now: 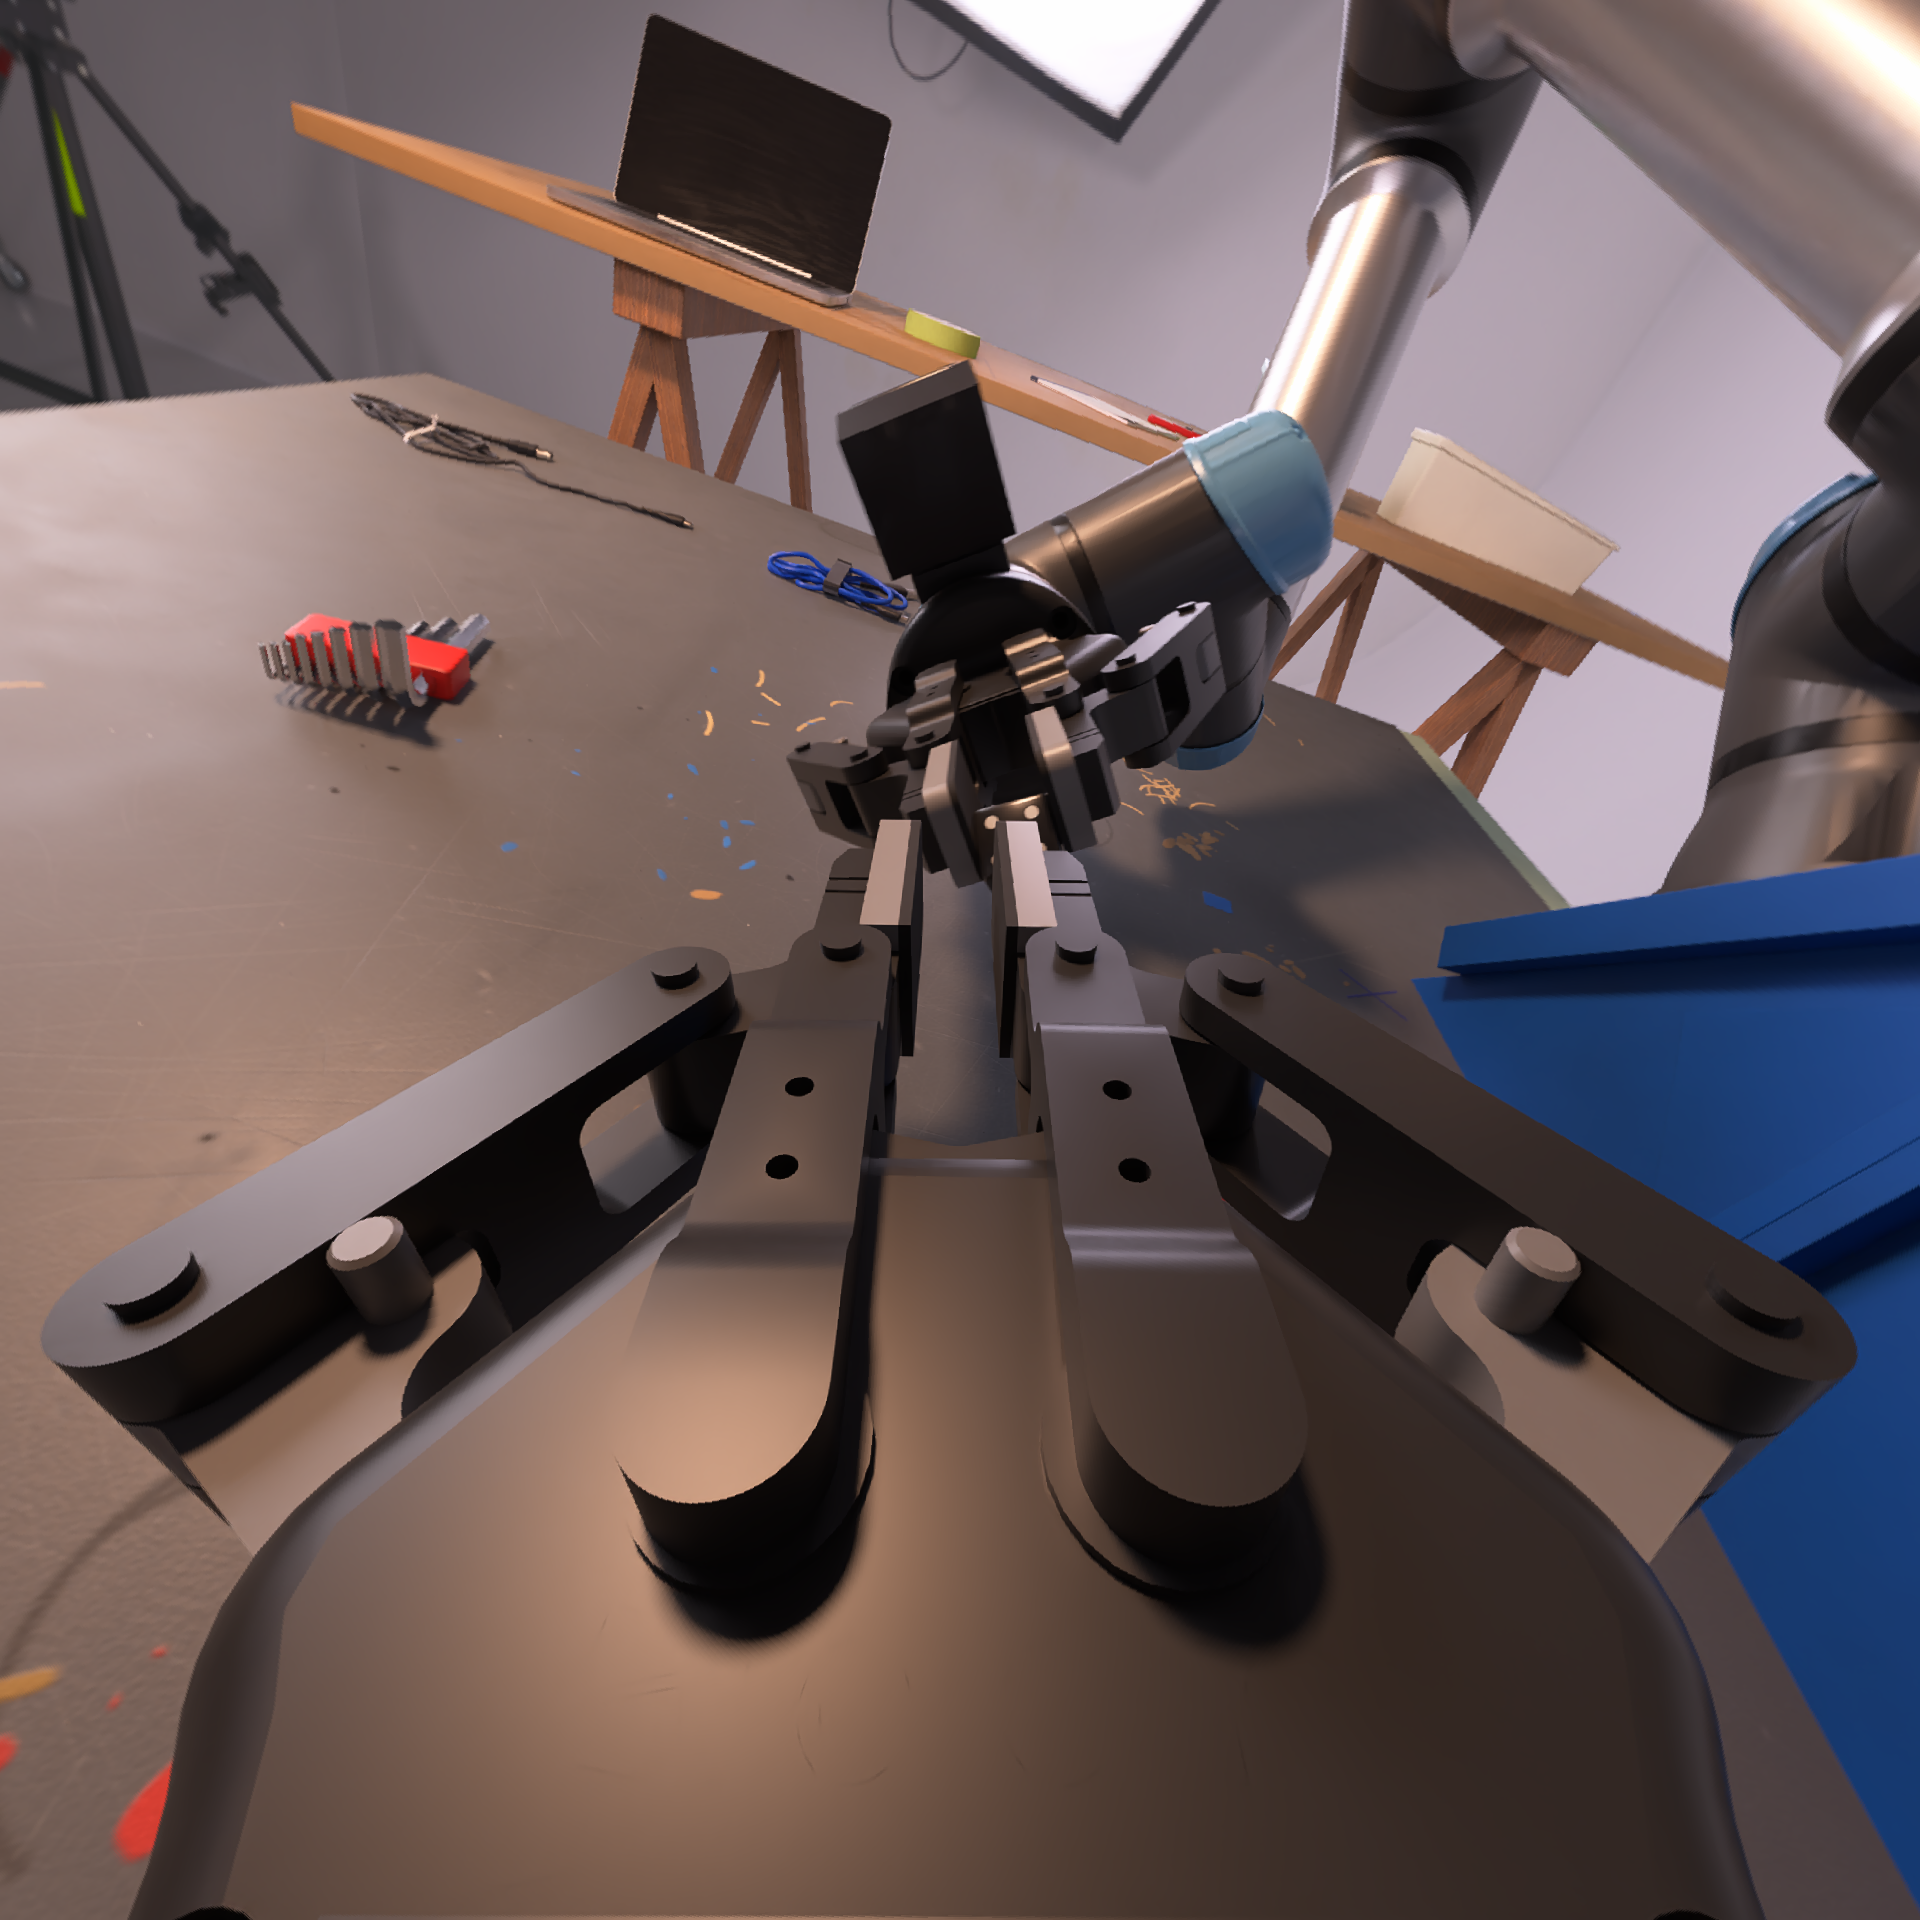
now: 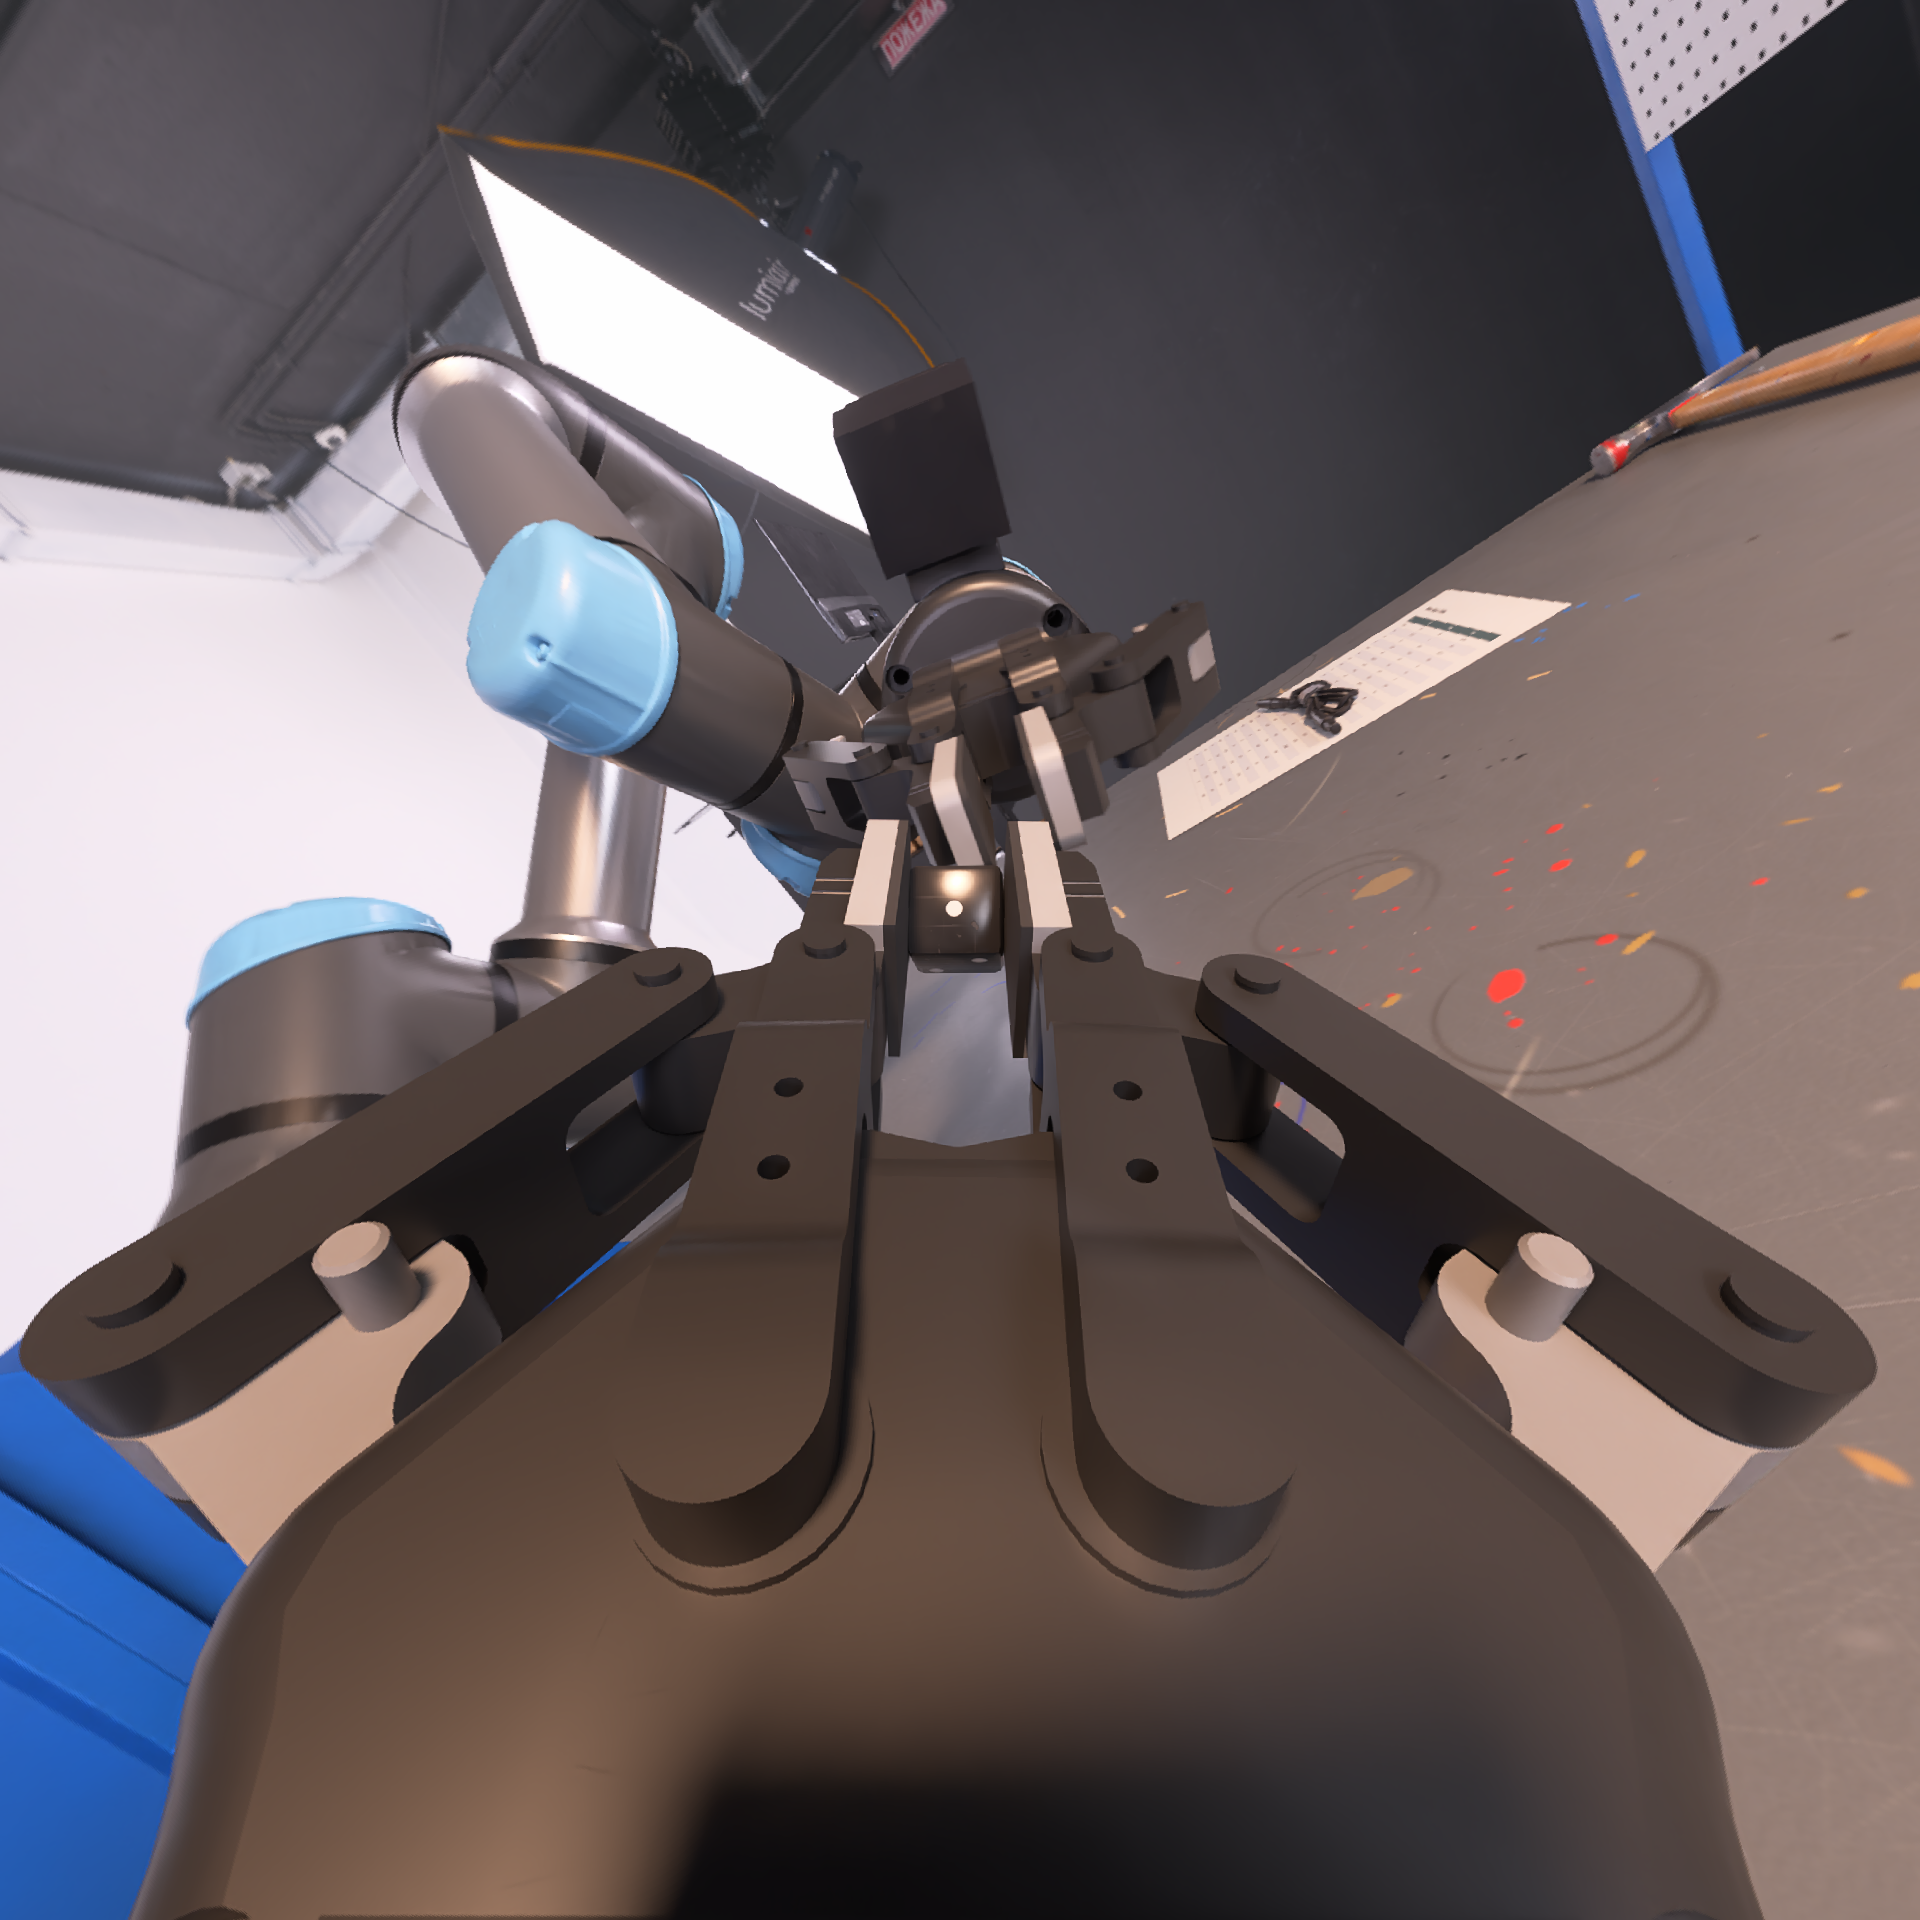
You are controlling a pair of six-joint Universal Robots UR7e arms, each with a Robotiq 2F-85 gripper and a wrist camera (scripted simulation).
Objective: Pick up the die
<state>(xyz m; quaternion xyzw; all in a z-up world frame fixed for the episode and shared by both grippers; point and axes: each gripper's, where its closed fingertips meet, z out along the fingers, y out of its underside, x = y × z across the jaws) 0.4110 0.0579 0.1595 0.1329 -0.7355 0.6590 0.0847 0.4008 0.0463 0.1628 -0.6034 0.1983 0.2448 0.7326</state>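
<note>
The die [image 2: 954, 909] is a small dark cube with white pips. My right gripper [image 2: 956, 842] is shut on it, with the pads on two opposite faces, and holds it in the air above the table [image 2: 1558, 1195]. My left gripper [image 1: 956, 847] faces the right gripper [image 1: 997, 821] tip to tip, with its jaws a narrow gap apart and nothing between them. In the left wrist view the die [image 1: 1013, 814] shows only as a small dark spot just past my left fingertips. The left gripper also shows in the right wrist view [image 2: 1013, 831], just behind the die.
On the table lie a red hex key set [image 1: 374, 660], a blue cable [image 1: 831, 582] and a black cable [image 1: 468, 442]. A blue bin [image 1: 1714, 1091] stands at the right. A paper sheet [image 2: 1351, 696] and a hammer [image 2: 1745, 390] lie farther off.
</note>
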